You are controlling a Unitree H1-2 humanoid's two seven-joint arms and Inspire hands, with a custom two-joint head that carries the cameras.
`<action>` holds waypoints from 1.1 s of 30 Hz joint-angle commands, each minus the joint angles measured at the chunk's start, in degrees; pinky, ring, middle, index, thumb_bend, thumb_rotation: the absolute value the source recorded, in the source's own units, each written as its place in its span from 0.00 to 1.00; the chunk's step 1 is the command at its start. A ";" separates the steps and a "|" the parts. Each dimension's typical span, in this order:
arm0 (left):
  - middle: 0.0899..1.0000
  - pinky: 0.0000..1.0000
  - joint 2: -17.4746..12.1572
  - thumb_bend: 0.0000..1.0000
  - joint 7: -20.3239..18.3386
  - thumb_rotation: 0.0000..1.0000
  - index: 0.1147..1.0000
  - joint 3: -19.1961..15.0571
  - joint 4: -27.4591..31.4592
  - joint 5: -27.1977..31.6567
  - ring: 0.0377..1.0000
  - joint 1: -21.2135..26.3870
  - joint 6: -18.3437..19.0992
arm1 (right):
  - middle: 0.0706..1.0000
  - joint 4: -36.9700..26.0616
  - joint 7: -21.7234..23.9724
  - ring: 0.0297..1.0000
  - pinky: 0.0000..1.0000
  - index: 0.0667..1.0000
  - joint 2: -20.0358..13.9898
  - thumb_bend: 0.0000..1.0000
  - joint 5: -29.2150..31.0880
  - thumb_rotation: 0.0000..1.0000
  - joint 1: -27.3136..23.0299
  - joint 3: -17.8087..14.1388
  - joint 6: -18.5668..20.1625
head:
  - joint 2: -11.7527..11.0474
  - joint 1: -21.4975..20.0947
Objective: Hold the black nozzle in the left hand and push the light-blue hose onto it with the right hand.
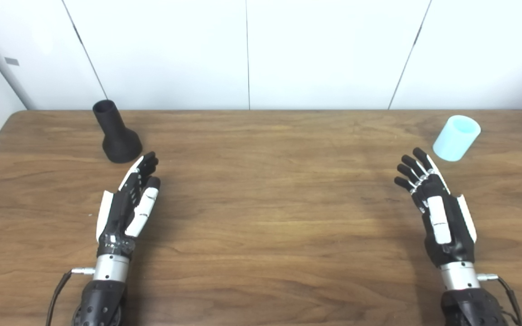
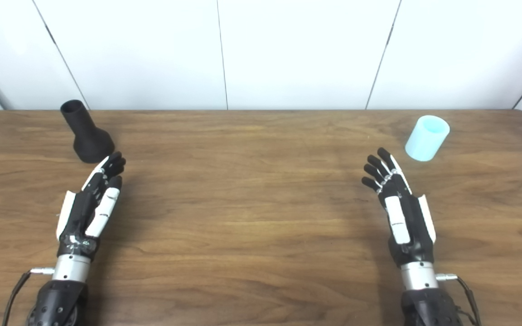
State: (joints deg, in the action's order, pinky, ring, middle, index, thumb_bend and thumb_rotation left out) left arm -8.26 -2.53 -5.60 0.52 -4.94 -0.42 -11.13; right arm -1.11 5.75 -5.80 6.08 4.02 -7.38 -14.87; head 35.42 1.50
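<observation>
Our fingers (image 1: 147, 164) on the left hand (image 1: 127, 208) are stretched out nearly straight and hold nothing; their tips sit just beside the flared base of the black nozzle (image 1: 115, 134), and we cannot tell whether they touch it. On the right hand (image 1: 437, 210) the fingers (image 1: 409, 168) are spread apart, slightly curled, and equally empty, with the light-blue hose (image 1: 456, 137) standing near their tips but apart from them.

Both parts stand upright on the desk (image 1: 270, 203), the nozzle with its narrow neck up and leaning a little toward the back left, the hose piece with an open end up. They are well apart, at opposite far corners.

As we judge it, the step in hand is the two pickups, and nothing is joined yet. We should wrap the left fingers around the nozzle's wide base or lower neck, leaving the narrow neck free for the hose to slide over. The right fingers should take the hose around its wall, low enough that the receiving end stays clear, and gently, since a soft tube squeezed oval may refuse the neck. Approaching the nozzle from the side risks tipping it; closing evenly from both sides should keep it standing.
</observation>
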 commanded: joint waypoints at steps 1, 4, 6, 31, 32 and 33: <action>0.89 0.91 2.34 0.44 0.74 0.73 0.89 1.64 -4.41 0.00 0.91 -4.69 0.45 | 0.88 5.48 -0.29 0.86 0.81 0.91 1.64 0.53 0.60 0.89 4.25 0.80 -0.17 | 0.08 -0.01; 0.88 0.90 2.19 0.44 0.90 0.74 0.89 1.67 -4.60 -0.47 0.90 -4.68 0.13 | 0.88 5.58 -0.41 0.87 0.81 0.91 1.59 0.53 0.27 0.89 4.29 0.83 -0.30 | 0.09 -0.01; 0.88 0.90 2.34 0.44 0.67 0.73 0.89 1.51 -4.59 0.30 0.90 -4.62 0.31 | 0.88 5.66 -0.33 0.87 0.82 0.91 1.53 0.54 0.28 0.89 4.29 0.84 -0.35 | 0.09 -0.01; 0.87 0.88 3.30 0.43 1.31 0.64 0.88 1.88 -4.35 -0.05 0.88 -4.88 0.07 | 0.89 5.85 0.05 0.88 0.84 0.92 1.02 0.52 1.40 0.88 4.41 0.34 -0.30 | -2.34 5.97; 0.86 0.86 3.53 0.44 1.65 0.65 0.87 2.07 -4.40 -0.74 0.87 -5.00 0.17 | 0.89 6.29 0.19 0.88 0.84 0.92 0.83 0.52 1.65 0.89 4.36 0.21 -0.54 | -3.18 7.68; 0.86 0.87 3.85 0.44 1.97 0.65 0.88 2.30 -4.20 -1.39 0.88 -5.17 0.48 | 0.90 6.78 0.38 0.89 0.85 0.93 0.53 0.51 1.77 0.90 4.29 0.12 -0.85 | -3.74 9.07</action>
State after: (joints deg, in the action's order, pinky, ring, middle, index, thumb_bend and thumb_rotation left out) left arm -7.89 -2.03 -5.44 0.66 -5.64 -0.46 -10.91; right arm -1.14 5.83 -5.99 6.89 4.14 -7.45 -14.89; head 31.65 10.53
